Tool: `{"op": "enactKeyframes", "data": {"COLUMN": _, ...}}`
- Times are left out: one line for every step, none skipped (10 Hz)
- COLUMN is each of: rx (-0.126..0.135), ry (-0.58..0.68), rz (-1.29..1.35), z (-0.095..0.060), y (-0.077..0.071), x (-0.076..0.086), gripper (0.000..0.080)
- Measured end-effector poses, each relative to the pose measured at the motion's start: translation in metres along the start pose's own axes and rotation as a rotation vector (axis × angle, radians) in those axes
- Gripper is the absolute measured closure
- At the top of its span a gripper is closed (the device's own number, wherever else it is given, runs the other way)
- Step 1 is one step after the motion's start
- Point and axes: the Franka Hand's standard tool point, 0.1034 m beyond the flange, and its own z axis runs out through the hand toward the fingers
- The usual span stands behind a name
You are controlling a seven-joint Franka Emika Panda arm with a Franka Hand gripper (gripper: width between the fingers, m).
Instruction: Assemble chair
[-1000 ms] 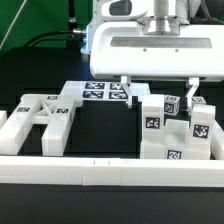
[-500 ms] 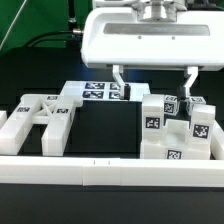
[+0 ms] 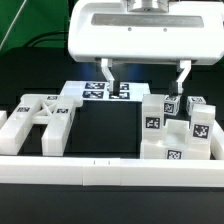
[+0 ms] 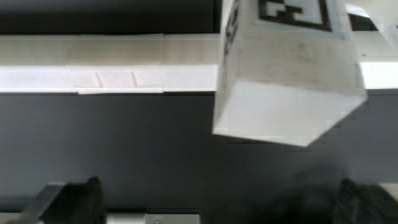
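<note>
The chair lies in loose white tagged parts. An X-braced side frame (image 3: 45, 115) rests flat at the exterior view's left. A cluster of chunky blocks and cubes (image 3: 178, 128) stands at the exterior view's right. My gripper (image 3: 143, 76) hangs above the dark mat, over the gap between the marker board and the block cluster. It is open, with nothing between its fingers (image 3: 105, 72). In the wrist view a tall tagged block (image 4: 285, 80) stands ahead of the gripper (image 4: 217, 205), apart from both dark fingertips (image 4: 71, 200).
The marker board (image 3: 105, 92) lies flat behind the dark mat. A long low white border rail (image 3: 110, 176) runs along the front and shows in the wrist view as a pale band (image 4: 107, 65). Dark mat (image 3: 105, 130) lies between the side frame and the blocks.
The gripper has risen and shifted toward the exterior view's left, away from the block cluster. Its jaws stay wide apart and empty. The parts have not moved.
</note>
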Motion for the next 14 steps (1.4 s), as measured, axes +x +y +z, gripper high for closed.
{"op": "enactKeyframes", "data": {"rx": 0.006, "ry": -0.030, "rz": 0.001, "z": 0.001, "y": -0.002, "x": -0.002, "gripper": 0.0150}}
{"op": "enactKeyframes", "data": {"rx": 0.006, "ry": -0.027, "rz": 0.000, "z": 0.002, "y": -0.002, "x": -0.001, "gripper": 0.0150}}
{"op": "enactKeyframes", "data": {"rx": 0.014, "ry": -0.073, "rz": 0.002, "z": 0.004, "y": -0.004, "x": -0.006, "gripper": 0.0150}}
{"op": "enactKeyframes", "data": {"rx": 0.035, "ry": -0.185, "rz": 0.011, "z": 0.006, "y": -0.008, "x": -0.011, "gripper": 0.0150}}
{"op": "enactKeyframes", "data": {"rx": 0.050, "ry": -0.255, "rz": 0.019, "z": 0.006, "y": -0.012, "x": -0.007, "gripper": 0.0150}}
{"op": "enactKeyframes", "data": {"rx": 0.060, "ry": -0.317, "rz": 0.019, "z": 0.006, "y": -0.013, "x": -0.008, "gripper": 0.0150}}
{"op": "enactKeyframes", "data": {"rx": 0.067, "ry": -0.378, "rz": 0.019, "z": 0.007, "y": -0.014, "x": -0.012, "gripper": 0.0150}}
{"op": "enactKeyframes", "data": {"rx": 0.078, "ry": -0.462, "rz": 0.020, "z": 0.007, "y": -0.015, "x": -0.016, "gripper": 0.0150}}
{"op": "enactKeyframes", "data": {"rx": 0.085, "ry": -0.525, "rz": 0.019, "z": 0.007, "y": -0.015, "x": -0.017, "gripper": 0.0150}}
{"op": "enactKeyframes", "data": {"rx": 0.091, "ry": -0.581, "rz": 0.018, "z": 0.007, "y": -0.015, "x": -0.020, "gripper": 0.0150}}
{"op": "enactKeyframes", "data": {"rx": 0.100, "ry": -0.677, "rz": 0.017, "z": 0.006, "y": -0.015, "x": -0.025, "gripper": 0.0150}}
{"op": "enactKeyframes", "data": {"rx": 0.106, "ry": -0.738, "rz": 0.014, "z": 0.007, "y": -0.016, "x": -0.026, "gripper": 0.0150}}
{"op": "enactKeyframes", "data": {"rx": 0.109, "ry": -0.782, "rz": 0.011, "z": 0.008, "y": -0.017, "x": -0.029, "gripper": 0.0150}}
{"op": "enactKeyframes", "data": {"rx": 0.111, "ry": -0.805, "rz": 0.010, "z": 0.008, "y": -0.017, "x": -0.029, "gripper": 0.0164}}
